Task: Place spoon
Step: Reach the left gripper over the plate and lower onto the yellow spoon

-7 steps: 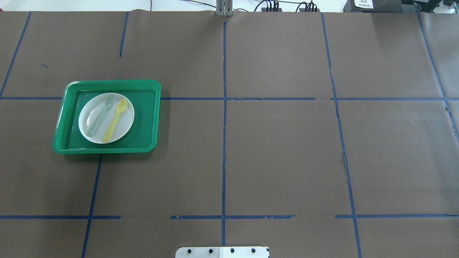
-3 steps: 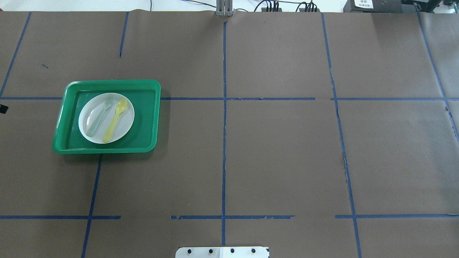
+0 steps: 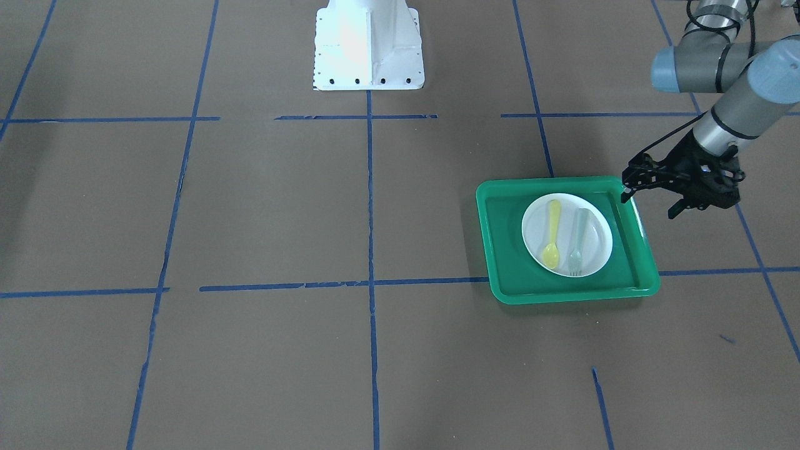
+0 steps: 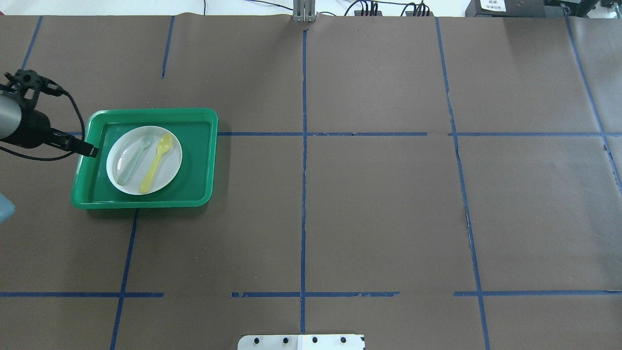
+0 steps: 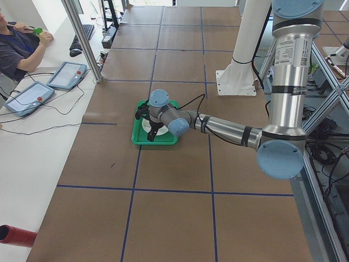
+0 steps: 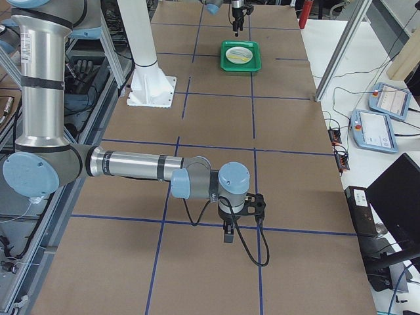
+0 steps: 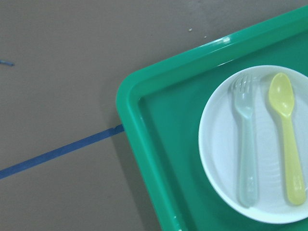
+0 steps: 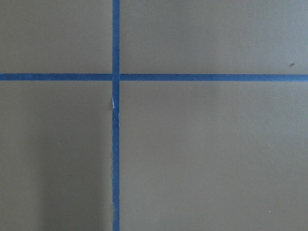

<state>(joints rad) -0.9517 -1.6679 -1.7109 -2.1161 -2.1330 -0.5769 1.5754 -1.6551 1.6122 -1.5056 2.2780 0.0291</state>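
The pale-yellow spoon (image 3: 552, 234) lies on a white plate (image 3: 600, 240) beside a grey-green fork (image 3: 578, 240), bowl towards the far side. The plate sits in a green tray (image 3: 506, 250). The overhead view shows the spoon (image 4: 156, 163), and the left wrist view shows the spoon (image 7: 287, 139) and fork (image 7: 246, 144). My left gripper (image 3: 648, 206) is open and empty, hovering by the tray's left rim; one fingertip (image 4: 91, 151) shows overhead. My right gripper (image 6: 226, 236) is far off over bare table; I cannot tell whether it is open.
Brown paper with blue tape lines (image 4: 303, 146) covers the table. The robot's white base (image 3: 369, 44) stands at the near middle. An operator (image 5: 22, 43) sits past the far edge with tablets. The right wrist view shows only paper and crossing tape (image 8: 115, 77).
My left arm has come into the overhead view from the left edge and now reaches the tray's left rim. Spoon, fork, plate and tray have not moved.
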